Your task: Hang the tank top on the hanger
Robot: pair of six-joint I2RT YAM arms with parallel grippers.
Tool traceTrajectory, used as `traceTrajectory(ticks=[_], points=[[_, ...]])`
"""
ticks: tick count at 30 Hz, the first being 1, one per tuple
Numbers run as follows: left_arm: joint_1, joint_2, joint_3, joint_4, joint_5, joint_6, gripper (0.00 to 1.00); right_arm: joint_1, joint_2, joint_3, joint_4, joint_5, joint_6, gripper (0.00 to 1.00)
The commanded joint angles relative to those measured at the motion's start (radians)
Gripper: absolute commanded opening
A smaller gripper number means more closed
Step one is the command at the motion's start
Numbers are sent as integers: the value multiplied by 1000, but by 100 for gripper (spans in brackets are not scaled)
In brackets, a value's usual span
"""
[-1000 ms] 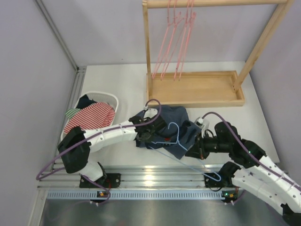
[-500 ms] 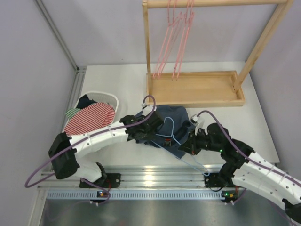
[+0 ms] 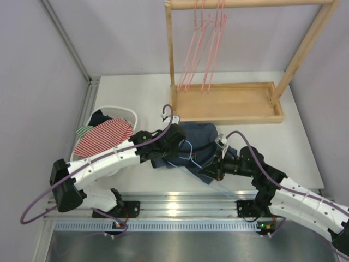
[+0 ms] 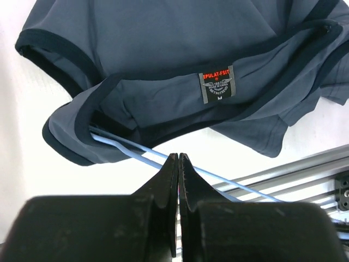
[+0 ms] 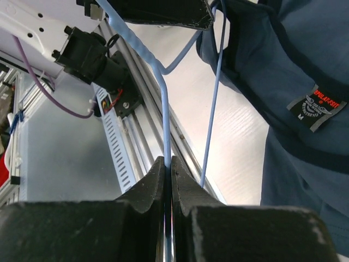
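Note:
The navy tank top (image 3: 203, 137) lies crumpled on the white table between my two arms. In the left wrist view its neck opening with the label (image 4: 217, 87) faces me. The light-blue hanger (image 3: 188, 157) lies across it, and one wire (image 4: 125, 147) runs into the neck opening at the left. My right gripper (image 3: 210, 168) is shut on the hanger's wire (image 5: 165, 125), at the shirt's near right side. My left gripper (image 3: 181, 141) sits over the shirt's near edge. Its fingertips (image 4: 178, 156) are pressed together just in front of the wire, with nothing visible between them.
A white basket (image 3: 126, 112) with a red-and-white striped garment (image 3: 103, 136) stands at the left. A wooden rack with a tray base (image 3: 226, 103) holds pink hangers (image 3: 202, 49) at the back. A metal rail (image 3: 180, 199) runs along the near edge.
My right gripper has carried the hanger leftward and farther under the shirt. My left gripper has lifted higher over the shirt. The shirt looks more bunched.

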Motion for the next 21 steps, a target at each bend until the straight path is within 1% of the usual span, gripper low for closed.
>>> traceTrajectory(ticks=[1,4,7,8,10,13,14,15,17,18,21], points=[[-3,-36,29,-22,-6,22,0,15,41,9,141,-24,-57,0],[-4,-38,18,-51,-8,5,0,17,72,23,92,-10,-75,0],[-4,-30,-14,-117,-66,-62,1,19,48,6,63,6,-66,0],[-6,-27,-32,-152,-98,-87,3,20,38,1,55,11,-65,0],[-16,-42,-96,-154,-114,-147,11,20,20,-5,47,28,-62,0],[-55,-81,-168,-119,-176,-223,27,20,17,-2,41,34,-58,0],[-67,-90,-181,-87,-189,-248,35,22,20,0,41,33,-57,0],[-76,-96,-190,-68,-222,-291,39,25,23,1,43,28,-57,0],[-98,-108,-219,-25,-262,-337,43,31,25,0,43,31,-54,0],[-96,-112,-241,28,-287,-351,43,34,22,0,41,36,-51,0],[-96,-96,-261,76,-322,-395,42,40,12,-2,41,39,-46,0]])
